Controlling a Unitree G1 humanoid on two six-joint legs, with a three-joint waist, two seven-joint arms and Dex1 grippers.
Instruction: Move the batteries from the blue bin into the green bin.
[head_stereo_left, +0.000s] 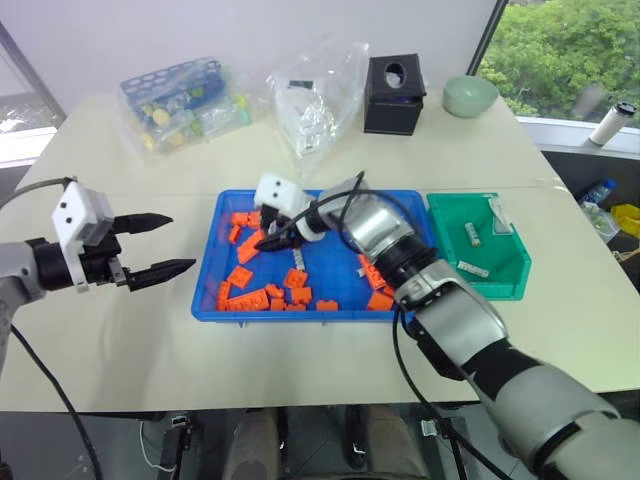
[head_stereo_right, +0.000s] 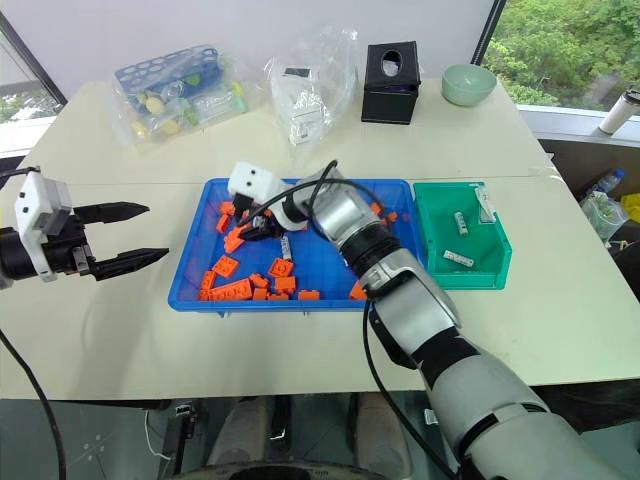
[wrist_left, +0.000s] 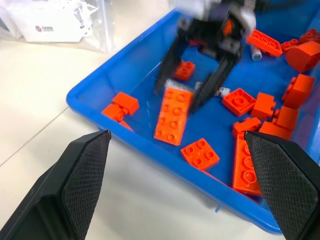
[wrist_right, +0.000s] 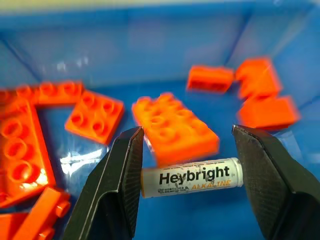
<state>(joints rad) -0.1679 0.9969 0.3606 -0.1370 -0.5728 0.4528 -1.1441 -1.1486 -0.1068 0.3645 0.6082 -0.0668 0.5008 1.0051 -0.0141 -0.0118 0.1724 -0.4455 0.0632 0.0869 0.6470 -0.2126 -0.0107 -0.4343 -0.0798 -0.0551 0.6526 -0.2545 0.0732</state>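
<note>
Two batteries: small printed cylinders are seen in the green bin (head_stereo_left: 505, 268), a deep glossy plastic box beside the blue bin (head_stereo_left: 215, 290).
Blue bin: shallow rimmed tray strewn with studded orange bricks (head_stereo_left: 248, 298).
Right gripper (wrist_right: 187, 177): half parted, textured black fingers clamped endwise on a battery (wrist_right: 191, 177) over the tray.
Left gripper (head_stereo_left: 165, 245): held wide apart, empty, beside the tray.

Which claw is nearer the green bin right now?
Right. The right claw is over the blue bin, beside the green bin; the left claw hangs beyond the blue bin's left side.
</note>
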